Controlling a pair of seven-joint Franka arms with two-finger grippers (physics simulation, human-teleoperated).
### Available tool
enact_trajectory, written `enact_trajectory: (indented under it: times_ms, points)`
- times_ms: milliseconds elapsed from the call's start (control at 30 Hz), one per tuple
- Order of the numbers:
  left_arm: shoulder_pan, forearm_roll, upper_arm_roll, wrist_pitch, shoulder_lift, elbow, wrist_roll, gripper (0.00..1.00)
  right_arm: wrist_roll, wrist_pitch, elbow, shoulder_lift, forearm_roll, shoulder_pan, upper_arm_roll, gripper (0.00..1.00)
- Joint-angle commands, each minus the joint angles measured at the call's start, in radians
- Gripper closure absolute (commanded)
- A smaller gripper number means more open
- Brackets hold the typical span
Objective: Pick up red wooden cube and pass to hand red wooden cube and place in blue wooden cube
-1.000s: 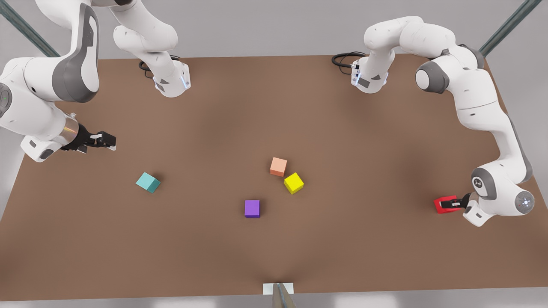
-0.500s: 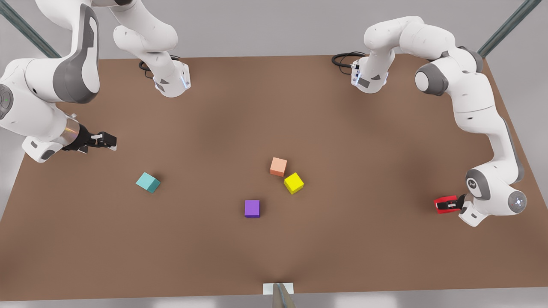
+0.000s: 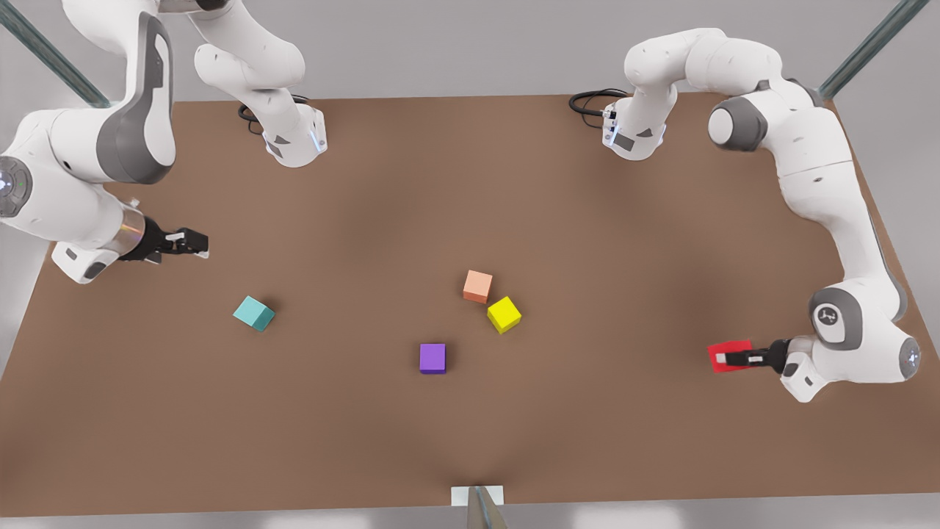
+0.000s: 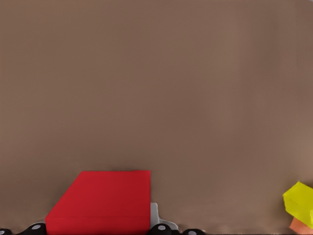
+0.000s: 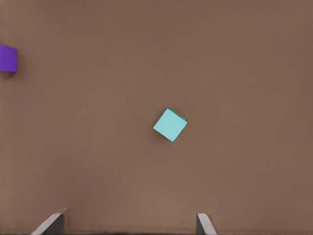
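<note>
The red wooden cube [image 3: 731, 347] hangs above the table at the front view's right, with my left gripper [image 3: 723, 358] shut on it. In the left wrist view the red wooden cube [image 4: 105, 200] sits between the fingers. The blue wooden cube [image 3: 254, 314], teal in colour, rests on the table at the front view's left. My right gripper [image 3: 192, 243] hovers open behind and to the left of it. In the right wrist view the blue wooden cube [image 5: 169, 125] lies ahead of the spread fingertips [image 5: 54, 223].
A salmon cube [image 3: 478, 286], a yellow cube [image 3: 504, 314] and a purple cube [image 3: 432, 358] sit near the middle of the brown table [image 3: 587, 220]. Both arm bases stand at the far edge. Bare tabletop lies between the red cube and the middle cluster.
My left gripper has carried the red cube toward the front view's left, away from the table's right edge. The right gripper has shifted slightly toward the front view's right.
</note>
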Motion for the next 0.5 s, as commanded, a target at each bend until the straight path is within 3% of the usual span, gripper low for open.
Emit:
enact_trajectory:
  times_ms: [0,67,167,233,400,467]
  points:
    - [-0.024,-0.171,-0.164,-0.364,0.014,0.009,-0.212,0.45,-0.206,-0.083,-0.001,0.019,0.133,0.036,0.002,0.00]
    - [-0.061,-0.183,-0.298,-0.216,0.042,0.006,-0.209,0.41,-0.215,-0.112,-0.002,0.058,0.301,0.047,0.001,0.00]
    - [-0.148,-0.422,-0.299,-0.096,0.082,0.001,-0.217,0.41,-0.282,-0.111,0.010,0.213,0.604,0.038,0.001,0.00]
    - [-0.199,-0.531,-0.299,0.032,0.100,0.003,-0.214,0.41,-0.377,-0.095,0.028,0.280,0.694,0.041,-0.001,0.00]
    - [-0.344,-0.754,-0.302,0.441,0.146,0.003,-0.179,0.41,-0.942,-0.092,0.091,0.466,0.935,0.047,0.001,0.00]
    - [-0.361,-0.823,-0.302,0.475,0.152,0.004,-0.177,0.41,-1.140,-0.092,0.111,0.495,0.989,0.052,0.001,0.00]
